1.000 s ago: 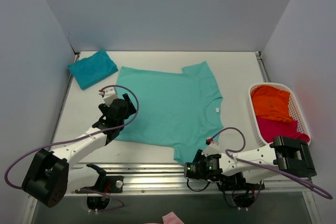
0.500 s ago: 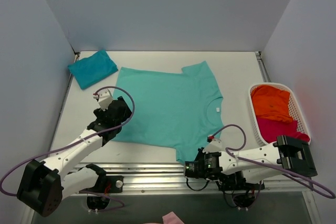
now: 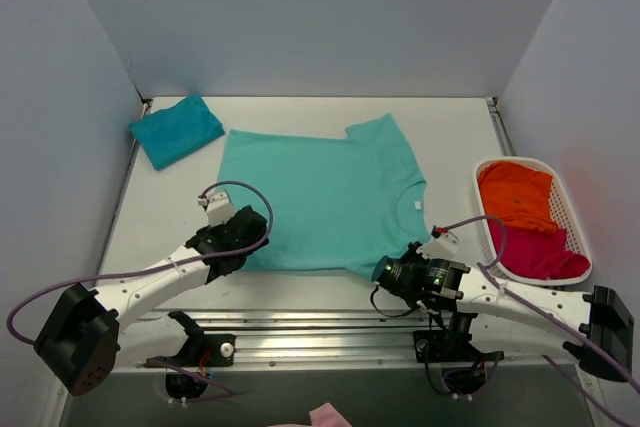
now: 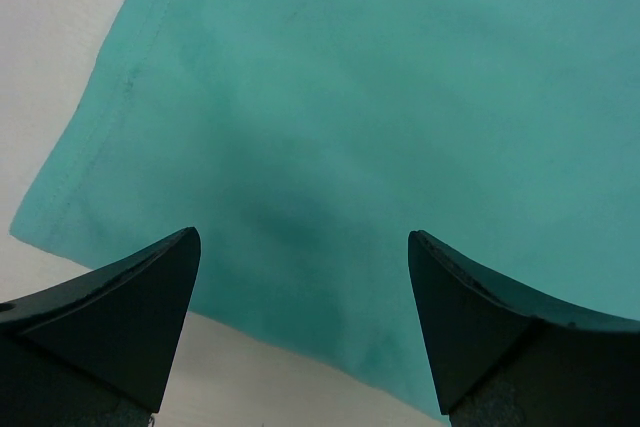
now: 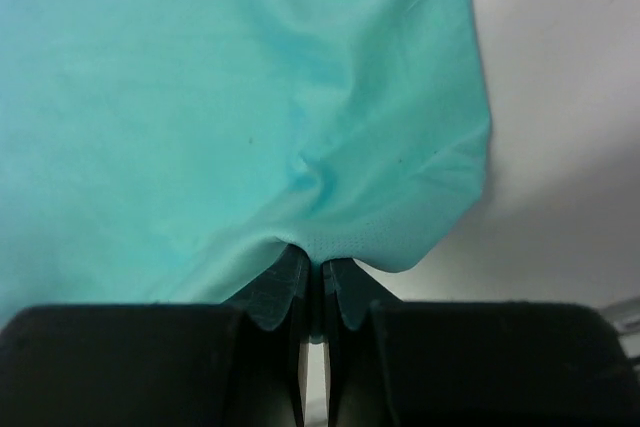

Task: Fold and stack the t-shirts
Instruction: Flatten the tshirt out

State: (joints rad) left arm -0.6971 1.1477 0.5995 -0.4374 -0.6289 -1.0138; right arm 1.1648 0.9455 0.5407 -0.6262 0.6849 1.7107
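Mint-green t-shirt (image 3: pixel 320 197), white neck label (image 3: pixel 415 206) unreadable; right gripper (image 5: pixel 312 279) tight on its sleeve, left gripper (image 4: pixel 302 252) open over hem.

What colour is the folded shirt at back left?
The folded shirt is teal, best seen in top view.

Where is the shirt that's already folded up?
Look at the white table, in its far left corner. A small folded teal t-shirt lies there. It is darker than the big mint-green t-shirt spread flat beside it.
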